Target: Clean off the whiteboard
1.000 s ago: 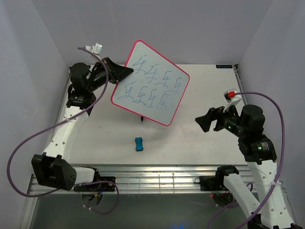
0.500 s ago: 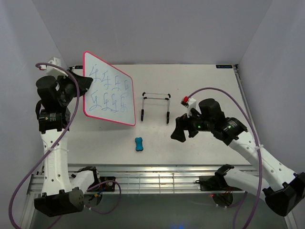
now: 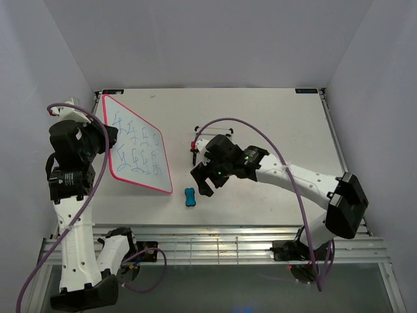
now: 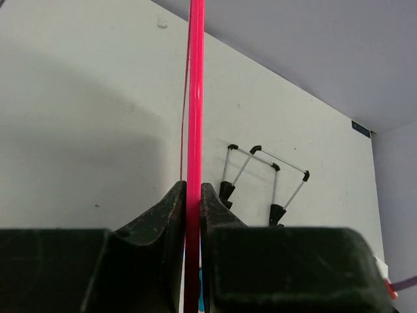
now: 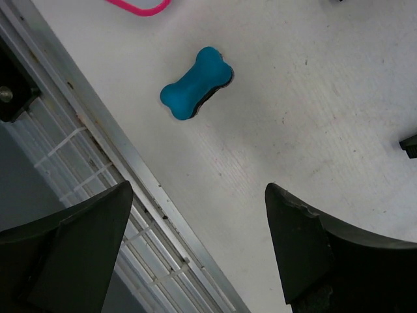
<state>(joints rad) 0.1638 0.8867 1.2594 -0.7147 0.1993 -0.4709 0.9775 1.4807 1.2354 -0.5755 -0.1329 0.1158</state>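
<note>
The whiteboard (image 3: 135, 149) is white, pink-framed (blue scribbles); eraser (image 3: 189, 197) teal-blue.

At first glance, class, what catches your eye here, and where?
The pink-framed whiteboard, covered in blue scribbles, stands out at the left, held up by its edge in the left gripper. At front centre lies a small blue eraser, the open right gripper hovering near it.

Blue bone-shaped eraser (image 3: 189, 197), lying flat on the white table (image 3: 280, 117) near its front edge, close to the slotted aluminium rail (image 3: 221, 244). Black wire stand (image 4: 225, 191), upright farther back, well apart from the eraser. Small dark label (image 3: 307, 91) at the far right corner. Pale walls (image 3: 208, 39) enclose three sides.
</note>
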